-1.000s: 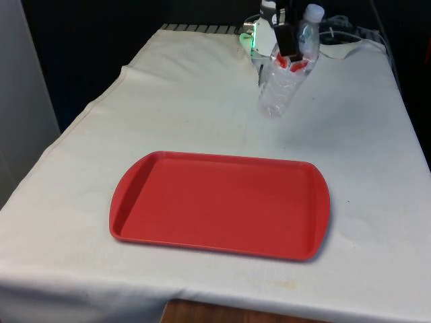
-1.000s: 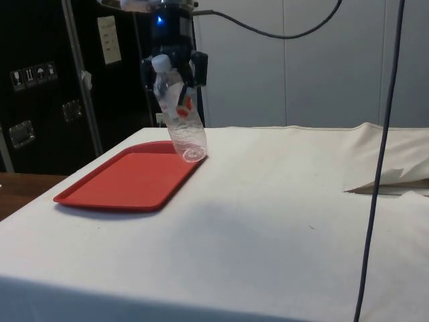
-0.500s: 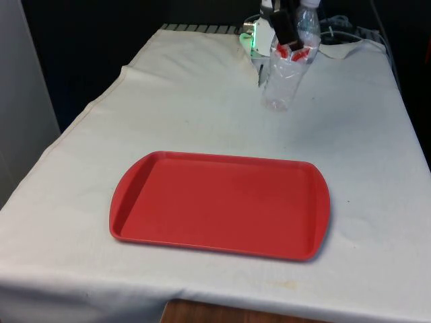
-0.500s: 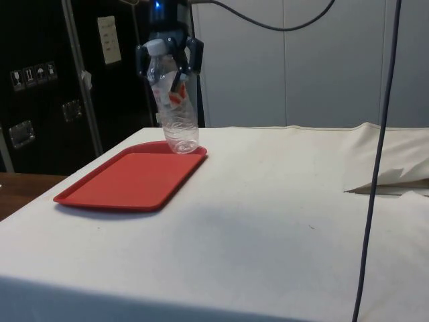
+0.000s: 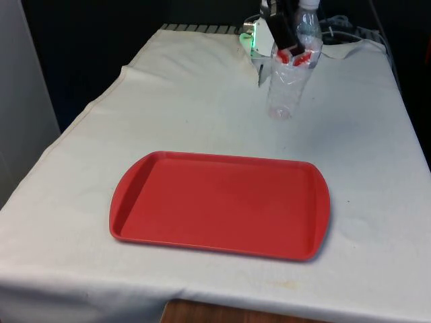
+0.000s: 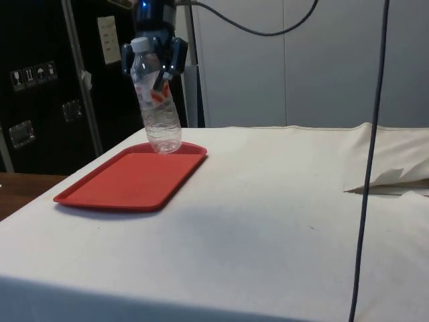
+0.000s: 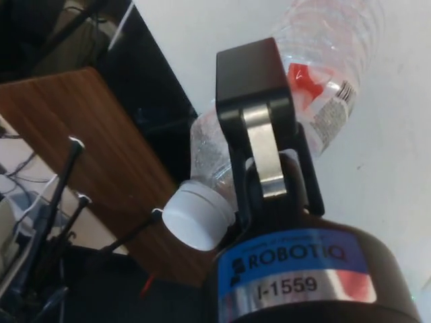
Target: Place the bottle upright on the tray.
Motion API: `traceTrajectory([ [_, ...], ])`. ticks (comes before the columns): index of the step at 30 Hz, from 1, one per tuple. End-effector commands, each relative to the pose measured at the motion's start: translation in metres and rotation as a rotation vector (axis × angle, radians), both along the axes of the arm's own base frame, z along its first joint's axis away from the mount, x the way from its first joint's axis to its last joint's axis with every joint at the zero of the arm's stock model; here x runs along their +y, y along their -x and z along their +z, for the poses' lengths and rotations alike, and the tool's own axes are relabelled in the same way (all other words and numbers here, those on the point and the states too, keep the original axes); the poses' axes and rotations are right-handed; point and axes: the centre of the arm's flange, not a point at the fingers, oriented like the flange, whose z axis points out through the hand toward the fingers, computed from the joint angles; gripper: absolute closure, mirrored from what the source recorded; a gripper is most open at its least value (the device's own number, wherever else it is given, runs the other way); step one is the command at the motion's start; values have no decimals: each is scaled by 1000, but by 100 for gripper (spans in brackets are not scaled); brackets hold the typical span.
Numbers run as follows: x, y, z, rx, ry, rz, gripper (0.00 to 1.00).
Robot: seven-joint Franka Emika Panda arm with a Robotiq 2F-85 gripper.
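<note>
A clear plastic bottle (image 5: 288,84) with a white cap and a red-and-white label hangs in the air, nearly upright, cap up. My gripper (image 5: 293,48) is shut on the bottle's upper part, near the label. In the side view the bottle (image 6: 156,114) is held by the gripper (image 6: 155,67) above the far end of the red tray (image 6: 127,184), clear of the table. In the front view the red tray (image 5: 220,204) lies flat in the middle of the cloth, nearer the camera than the bottle. The wrist view shows one black finger (image 7: 259,145) lying across the bottle (image 7: 323,81) close to its cap.
White cloth covers the table; a fold of it rises at the side view's right (image 6: 389,180). A dark cable (image 6: 367,161) hangs down in the side view's foreground. Cables and a white device (image 5: 258,35) lie at the table's far end.
The bottle has risen a little and swung from a slight tilt to nearly upright. In the side view gripper and bottle have shifted left, over the tray's far end.
</note>
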Motion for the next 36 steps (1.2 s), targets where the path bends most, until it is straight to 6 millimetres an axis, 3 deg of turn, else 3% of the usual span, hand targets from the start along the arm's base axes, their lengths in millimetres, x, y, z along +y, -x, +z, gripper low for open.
traceTrajectory([
  [1,0,-3,0,-2,-9,3,67],
  [12,-11,-26,-1,-19,-67,-17,67],
  [27,-43,-41,-2,-37,-129,-28,67],
  [36,-47,-43,-4,-42,-146,-24,67],
])
